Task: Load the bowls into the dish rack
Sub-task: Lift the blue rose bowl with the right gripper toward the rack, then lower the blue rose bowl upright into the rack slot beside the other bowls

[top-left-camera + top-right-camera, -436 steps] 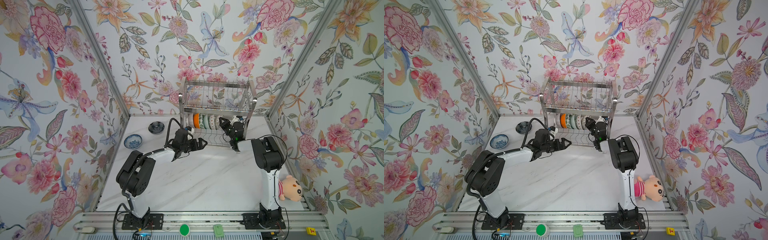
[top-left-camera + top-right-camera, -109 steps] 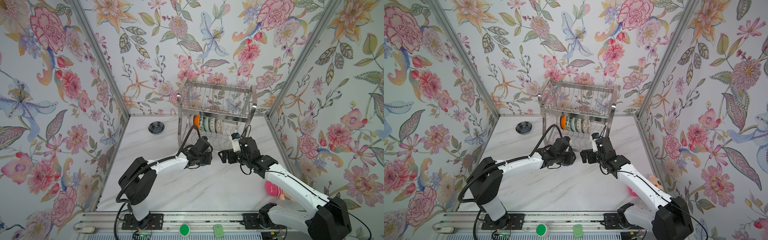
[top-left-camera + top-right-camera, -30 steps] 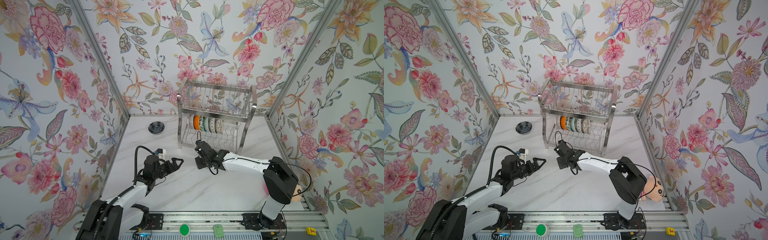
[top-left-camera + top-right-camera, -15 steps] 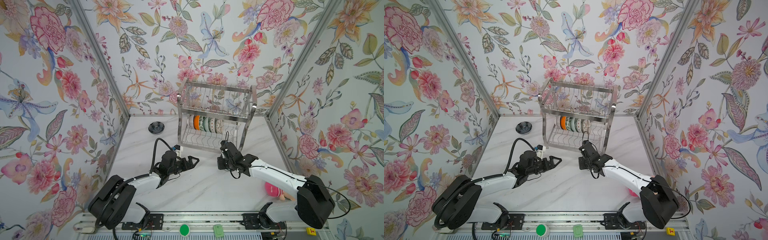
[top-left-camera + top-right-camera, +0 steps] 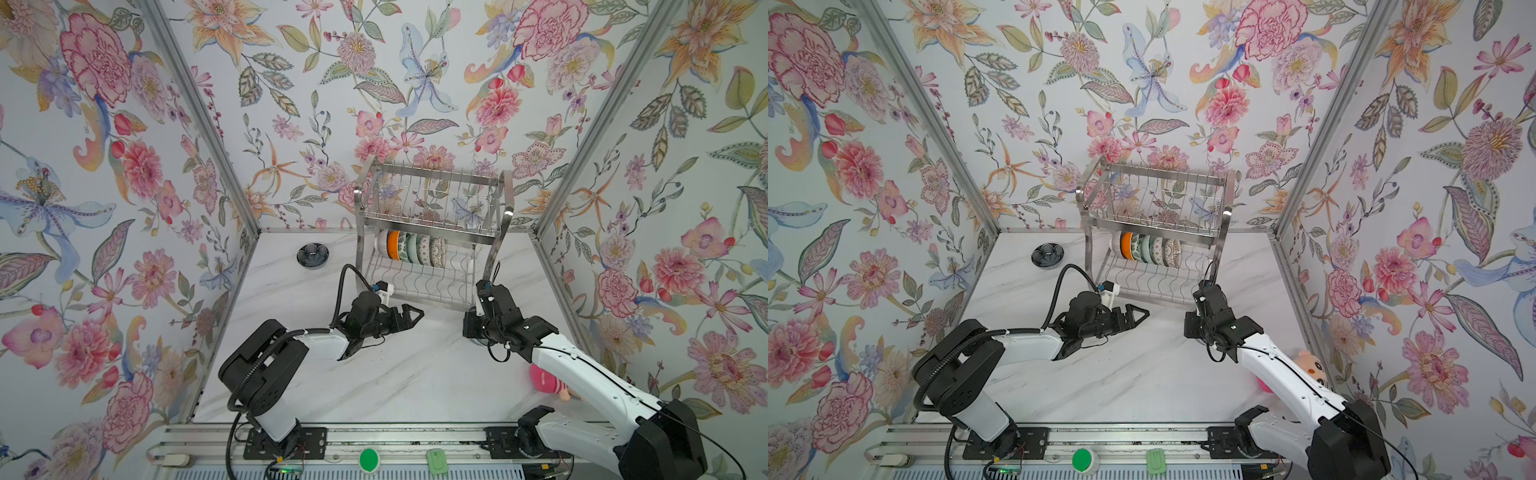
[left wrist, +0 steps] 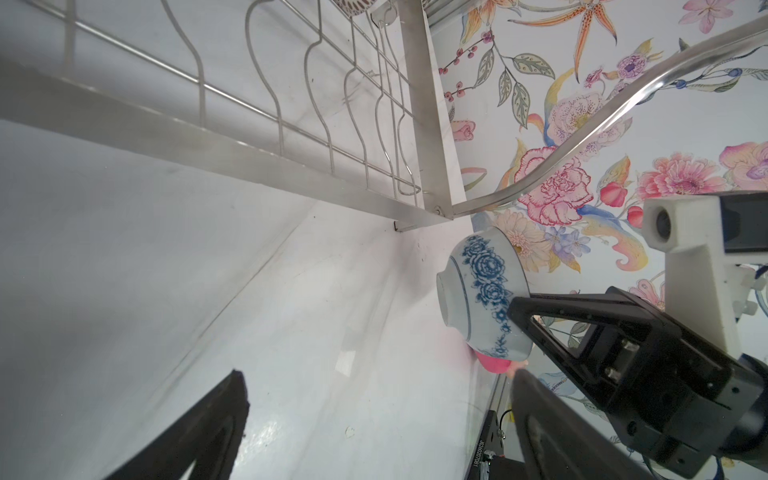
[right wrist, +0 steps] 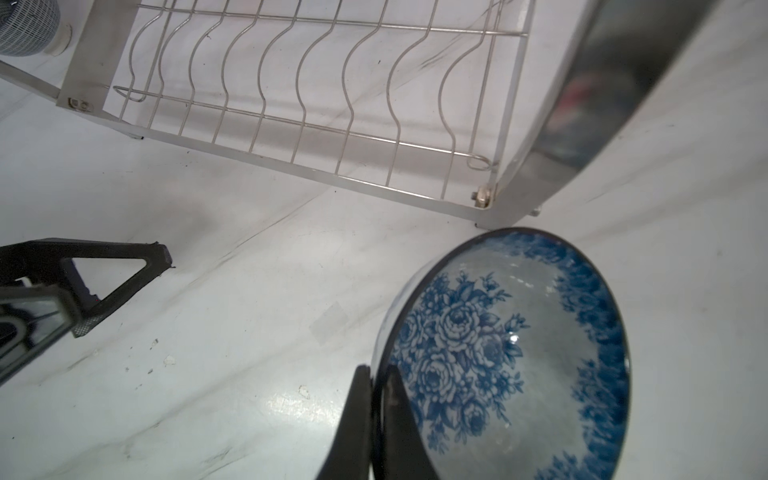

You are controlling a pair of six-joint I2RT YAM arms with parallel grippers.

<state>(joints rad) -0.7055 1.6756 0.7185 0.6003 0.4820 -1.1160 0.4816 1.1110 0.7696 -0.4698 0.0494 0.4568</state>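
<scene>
Loading partly done: a row of bowls (image 5: 413,248) stands on edge in the lower tier of the dish rack (image 5: 430,195). Beside its front leg the right pincer (image 7: 376,380) clamps the rim of the blue floral bowl (image 7: 511,353) — the left pincer (image 5: 410,315) gapes empty. On the bench (image 5: 374,374), a dark bowl (image 5: 312,255) lies left of the rack — not yet loaded.

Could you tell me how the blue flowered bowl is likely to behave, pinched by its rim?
The glossy bowl may slip or swing, held at its rim by the right tool. Probably ceramic: stiff, but breakable if dropped.
</scene>
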